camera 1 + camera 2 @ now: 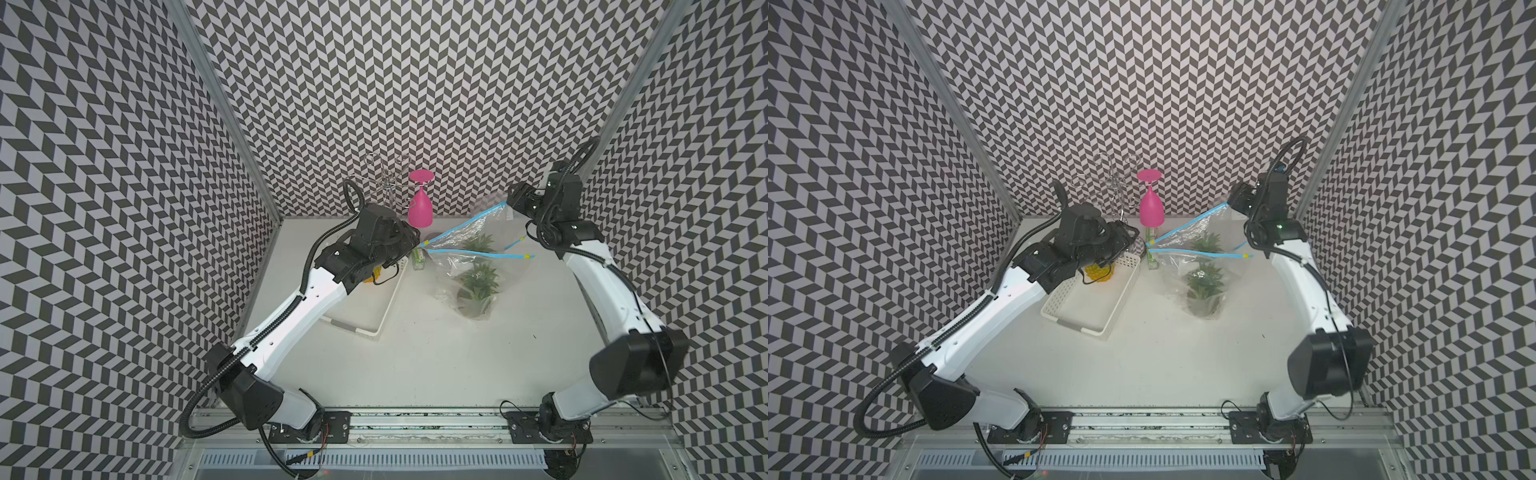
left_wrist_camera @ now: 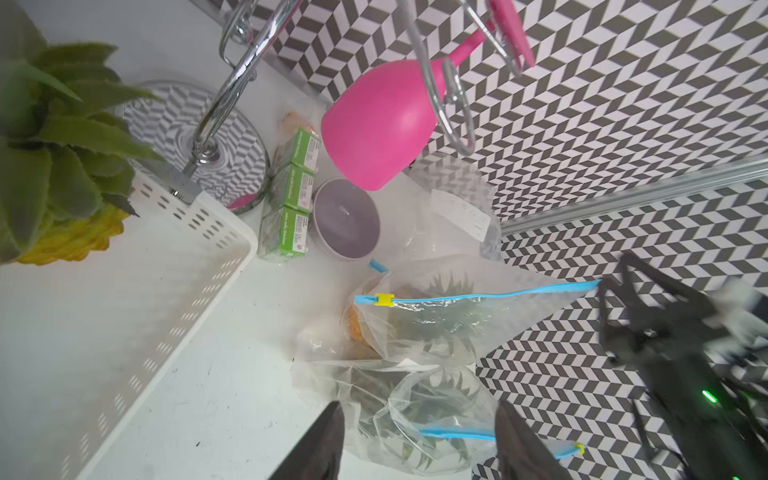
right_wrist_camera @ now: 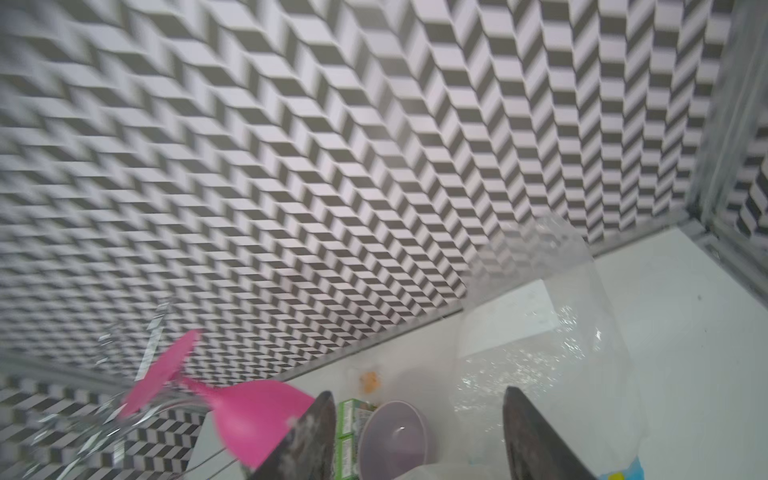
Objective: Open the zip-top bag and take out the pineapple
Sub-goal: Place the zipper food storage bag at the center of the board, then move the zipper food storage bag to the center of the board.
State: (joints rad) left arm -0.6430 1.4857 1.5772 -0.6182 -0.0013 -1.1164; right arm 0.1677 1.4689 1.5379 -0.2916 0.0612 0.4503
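White basket (image 1: 1092, 305) centre-left, loose pineapple (image 1: 1099, 272) at its far end (under left arm). Zip-top bags (image 1: 1200, 249) centre-right, bagged pineapple (image 1: 1202, 282) inside. Left gripper (image 2: 419, 409) fingers apart, empty, facing bags. Right gripper (image 3: 419, 390) fingers apart, at upper bag's corner.

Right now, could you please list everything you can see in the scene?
zip-top plastic bags: at least two, clear with blue strips and yellow sliders, right of basket
bagged pineapples: two visible, green crowns, inside bags
plastic pineapple: one, yellow, basket's far end
perforated plastic basket: one, white, table's left
plastic wine glass: one, pink, hanging inverted on rack
wire glass rack: one, chrome, by back wall
cartons: three, green, beside bowl
bowl: one, purple, between cartons and bags
table: one, white
left end effector: one, black, open, near basket's far end
right end effector: one, black, open, by raised bag corner
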